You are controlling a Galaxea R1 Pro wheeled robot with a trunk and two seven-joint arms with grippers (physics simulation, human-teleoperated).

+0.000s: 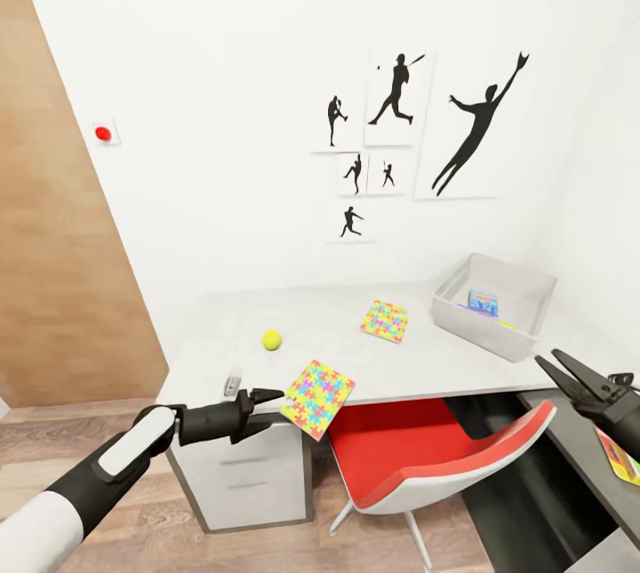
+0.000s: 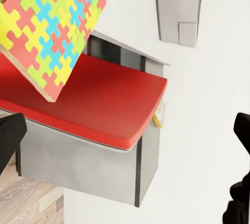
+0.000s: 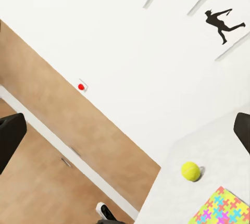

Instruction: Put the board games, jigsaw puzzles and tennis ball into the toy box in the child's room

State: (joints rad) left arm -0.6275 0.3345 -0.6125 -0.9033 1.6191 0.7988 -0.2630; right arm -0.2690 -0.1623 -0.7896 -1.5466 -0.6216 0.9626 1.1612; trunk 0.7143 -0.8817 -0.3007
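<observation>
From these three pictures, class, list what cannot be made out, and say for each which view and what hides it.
- Toy box contents, head view: its near wall hides most; one blue game shows.
- Flat printed item on the dark lower wing, head view: cut off by the picture's edge and partly covered by the right tool.
- Near puzzle, left wrist view: cut off by the edge.
- Small grey object by the left tool, head view: too small to identify.

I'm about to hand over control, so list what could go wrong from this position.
1. The near jigsaw puzzle overhangs the table edge above the red chair; a nudge from the open left gripper could tip it off.
2. The tennis ball lies loose on the flat top and may roll if bumped.
3. The toy box already holds a blue board game, so a dropped puzzle might land askew.
</observation>
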